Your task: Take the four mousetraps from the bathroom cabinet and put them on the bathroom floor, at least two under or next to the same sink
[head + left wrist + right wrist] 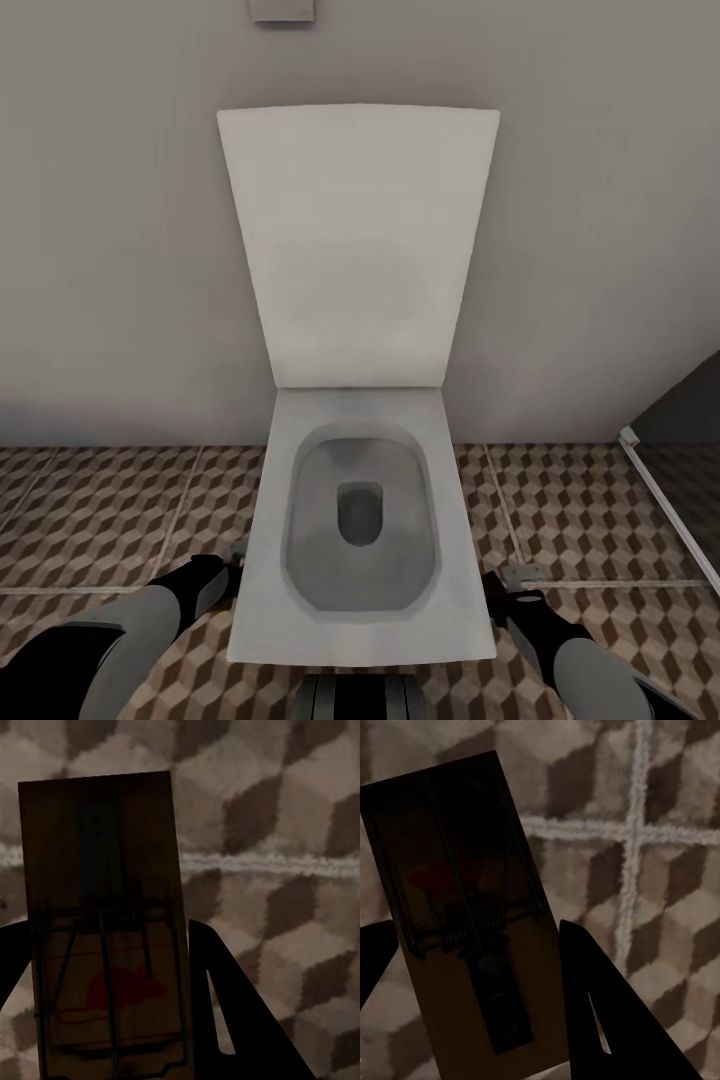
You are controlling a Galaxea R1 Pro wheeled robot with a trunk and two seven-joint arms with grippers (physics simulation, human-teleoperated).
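Carry step: left gripper clamps a mousetrap; right gripper clamps another mousetrap, both above the bathroom floor flanking the toilet. Next: find the sink, lower them

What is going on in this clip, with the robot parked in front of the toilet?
The robot faces an open white toilet on the patterned tile floor, one arm on each side of the bowl. Each hand is closed on a mousetrap: the left hand holds a mousetrap with a red mouse print, and the right hand holds another mousetrap. Both traps hang above the tiles. The sink and cabinet are out of frame.
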